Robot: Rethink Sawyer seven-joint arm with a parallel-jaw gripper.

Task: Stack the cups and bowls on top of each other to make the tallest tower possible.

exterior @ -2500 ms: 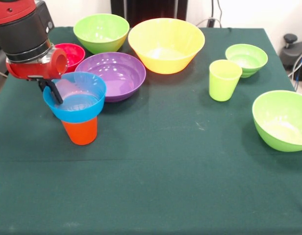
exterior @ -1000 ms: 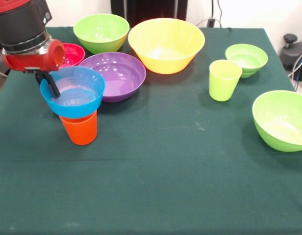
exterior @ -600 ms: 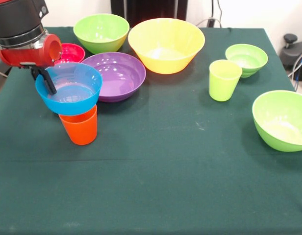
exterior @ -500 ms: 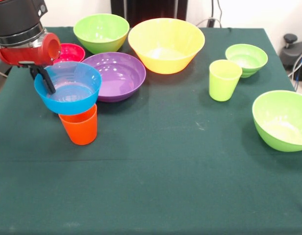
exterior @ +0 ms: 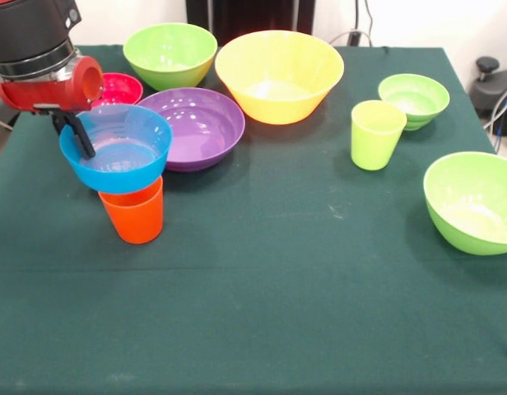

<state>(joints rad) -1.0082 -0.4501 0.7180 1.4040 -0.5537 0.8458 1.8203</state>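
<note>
The end effector (exterior: 75,137) is closed on the left rim of the blue bowl (exterior: 115,151), which is held above the orange cup (exterior: 134,214) on the tabletop (exterior: 262,304). The purple bowl (exterior: 192,123) beside it looks empty.

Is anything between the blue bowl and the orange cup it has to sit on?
Nothing visible. The end effector holds the blue bowl by its rim, tilted, directly over the orange cup. The bowl's base partly hides the cup's mouth; it is not seated. The purple bowl sits beside them, not between.
</note>
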